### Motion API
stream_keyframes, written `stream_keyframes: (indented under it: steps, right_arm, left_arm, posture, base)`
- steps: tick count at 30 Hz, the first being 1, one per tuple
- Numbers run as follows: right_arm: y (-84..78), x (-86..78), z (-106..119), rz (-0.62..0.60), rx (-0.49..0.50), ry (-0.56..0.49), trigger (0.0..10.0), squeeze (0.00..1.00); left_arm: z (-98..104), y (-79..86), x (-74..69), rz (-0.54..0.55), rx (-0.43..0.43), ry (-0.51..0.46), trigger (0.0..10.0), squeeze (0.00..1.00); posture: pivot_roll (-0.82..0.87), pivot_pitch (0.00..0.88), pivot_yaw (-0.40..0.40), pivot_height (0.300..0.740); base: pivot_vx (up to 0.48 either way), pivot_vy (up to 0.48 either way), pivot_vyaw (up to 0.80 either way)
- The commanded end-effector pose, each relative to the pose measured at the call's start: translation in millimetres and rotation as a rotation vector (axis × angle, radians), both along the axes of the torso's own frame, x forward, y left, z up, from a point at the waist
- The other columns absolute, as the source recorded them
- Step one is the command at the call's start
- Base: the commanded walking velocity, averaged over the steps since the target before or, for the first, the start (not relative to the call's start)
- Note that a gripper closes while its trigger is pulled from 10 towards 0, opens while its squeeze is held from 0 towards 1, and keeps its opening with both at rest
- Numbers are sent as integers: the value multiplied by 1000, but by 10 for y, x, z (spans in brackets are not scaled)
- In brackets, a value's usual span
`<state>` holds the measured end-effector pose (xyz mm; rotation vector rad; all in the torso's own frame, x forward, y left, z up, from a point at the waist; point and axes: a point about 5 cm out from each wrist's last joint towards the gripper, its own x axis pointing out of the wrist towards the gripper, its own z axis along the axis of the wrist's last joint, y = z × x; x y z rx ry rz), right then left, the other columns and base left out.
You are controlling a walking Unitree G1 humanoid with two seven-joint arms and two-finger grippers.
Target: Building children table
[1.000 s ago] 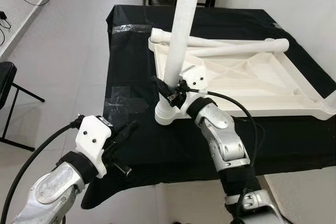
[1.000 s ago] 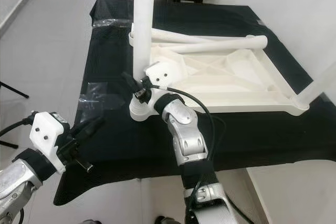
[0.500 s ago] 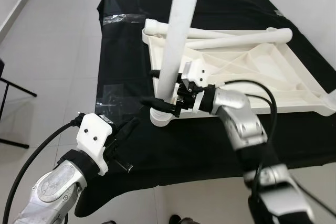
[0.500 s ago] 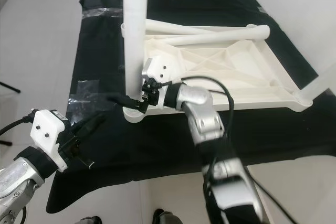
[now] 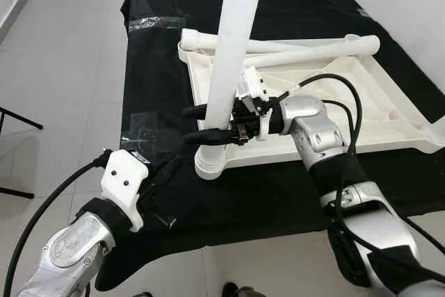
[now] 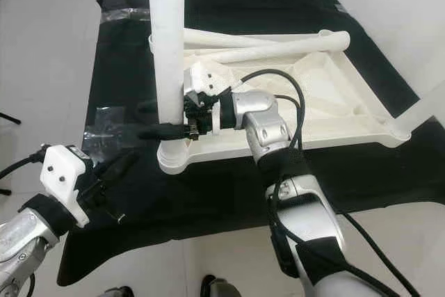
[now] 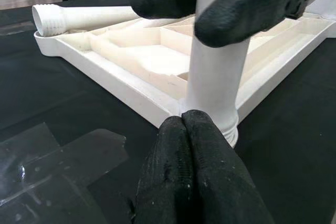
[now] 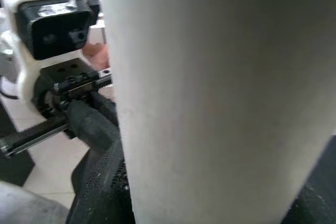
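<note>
The left gripper (image 5: 170, 172) hangs near the table's front edge, fingers pressed together on nothing; the leg (image 5: 226, 67) stands upright just beyond it in the corner socket of the upturned tabletop (image 5: 334, 113) — the right gripper (image 5: 198, 124) straddles that leg and is nearer.

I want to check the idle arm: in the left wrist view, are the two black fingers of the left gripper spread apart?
No. The left gripper has its fingers pressed together, pointing at the base of the upright white leg.
</note>
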<state>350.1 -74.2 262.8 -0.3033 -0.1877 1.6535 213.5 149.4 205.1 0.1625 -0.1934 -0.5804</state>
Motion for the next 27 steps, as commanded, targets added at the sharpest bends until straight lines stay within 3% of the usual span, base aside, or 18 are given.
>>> stream_keyframes:
  steps: [1, 4, 8, 9, 10, 11, 12, 13, 15, 16, 17, 26, 27]
  right_arm:
    - [45, -33, -33, 63, -38, -6, 0, 0]
    - [24, -22, -80, 46, -31, -9, 0, 0]
    - [-45, 25, -233, -149, 17, -28, 0, 0]
    - [-45, 25, -233, -149, 17, -28, 0, 0]
    - [-63, 43, -311, -258, 33, -11, 0, 0]
    - [-46, 61, -435, -450, 83, 22, 0, 0]
    - [-46, 61, -435, -450, 83, 22, 0, 0]
    - [-29, 61, -621, -722, 100, 65, 0, 0]
    - [-29, 61, -621, -722, 100, 65, 0, 0]
    - [19, -84, -876, -874, 79, 117, 0, 0]
    - [104, -222, -990, -915, 18, 52, 0, 0]
    - [205, -258, -1001, -892, 34, 77, 0, 0]
    - [232, -254, -957, -859, 60, 79, 10000, 0]
  left_arm:
    - [-18, -14, -33, -11, 2, 13, 10000, 0]
    - [-19, -14, -36, -12, 2, 14, 10000, 0]
    - [-25, -19, -39, -17, 2, 18, 10000, 0]
    - [-25, -19, -39, -17, 2, 18, 10000, 0]
    - [-26, -20, -41, -18, 2, 18, 10000, 0]
    - [-30, -18, -45, -19, 3, 20, 10000, 0]
    - [-30, -18, -45, -19, 3, 20, 10000, 0]
    - [-31, -17, -45, -20, 3, 20, 10000, 0]
    - [-31, -17, -45, -20, 3, 20, 10000, 0]
    - [-28, -18, -46, -21, 5, 21, 10000, 0]
    - [-19, -18, -51, -23, 1, 21, 10000, 0]
    - [-36, -68, -52, -42, -8, 25, 10000, 0]
    - [-28, -53, -47, -39, -4, 24, 10000, 0]
  posture:
    - [130, 235, -138, 740]
    - [126, 236, -138, 740]
    - [119, 237, -136, 740]
    - [119, 237, -136, 740]
    - [111, 237, -141, 740]
    - [110, 231, -154, 740]
    - [110, 231, -154, 740]
    - [111, 231, -150, 740]
    - [111, 231, -150, 740]
    - [131, 247, -135, 740]
    - [123, 238, -123, 740]
    - [124, 224, -139, 740]
    - [137, 215, -116, 740]
  base:
    - [0, 0, 0]
    - [0, 0, 0]
    - [0, 0, 0]
    - [0, 0, 0]
    - [0, 0, 0]
    - [0, 0, 0]
    - [0, 0, 0]
    - [0, 0, 0]
    - [0, 0, 0]
    - [0, 0, 0]
    - [0, 0, 0]
    - [0, 0, 0]
    - [0, 0, 0]
